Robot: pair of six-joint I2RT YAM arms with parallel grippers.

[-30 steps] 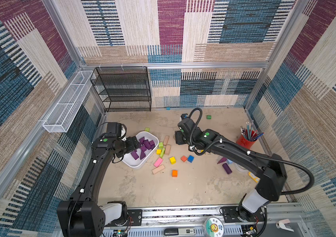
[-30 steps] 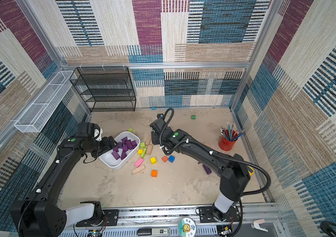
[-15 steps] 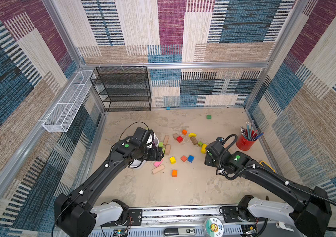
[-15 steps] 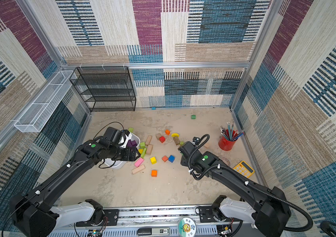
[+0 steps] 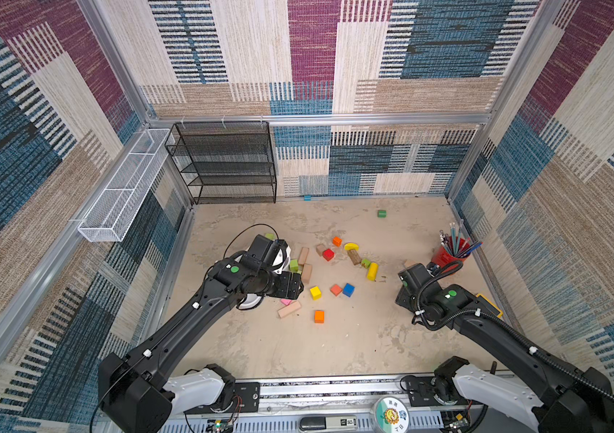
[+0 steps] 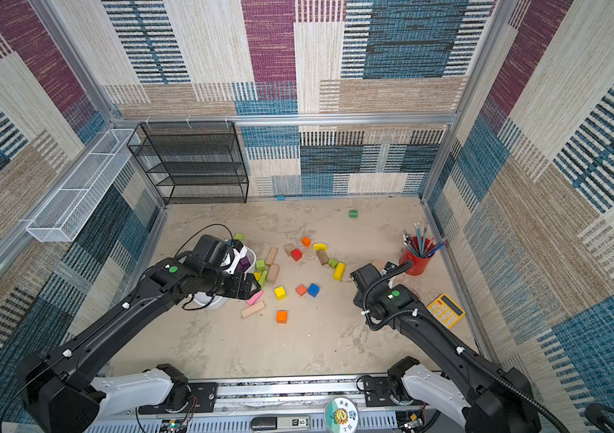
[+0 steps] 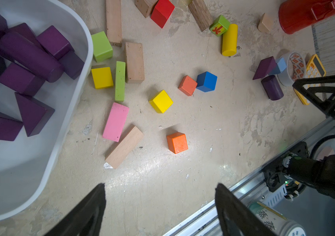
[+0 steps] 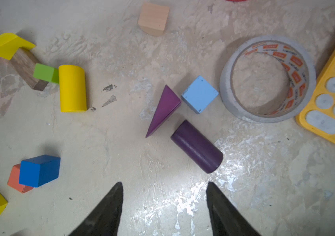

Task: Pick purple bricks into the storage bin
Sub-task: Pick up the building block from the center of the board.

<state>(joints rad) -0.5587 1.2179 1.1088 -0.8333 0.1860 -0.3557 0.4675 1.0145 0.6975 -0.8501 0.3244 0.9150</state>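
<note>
Just ahead of right gripper (image 8: 164, 183), purple cylinder (image 8: 196, 146), outside parted jaws

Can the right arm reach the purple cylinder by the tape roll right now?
Likely yes: the right hand hangs open above bare floor beside the dark-purple wooden cylinder; the purple triangular wedge, light-blue cube and tape roll lie close.

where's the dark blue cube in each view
In a top view: blue cube right of the yellow cube.
In a top view: blue cube, same spot.
Left wrist: blue cube between yellow cube and loose purple cylinder.
Right wrist: blue cube overlapping the coral block.
Shared landmark: coral block beside it.
</note>
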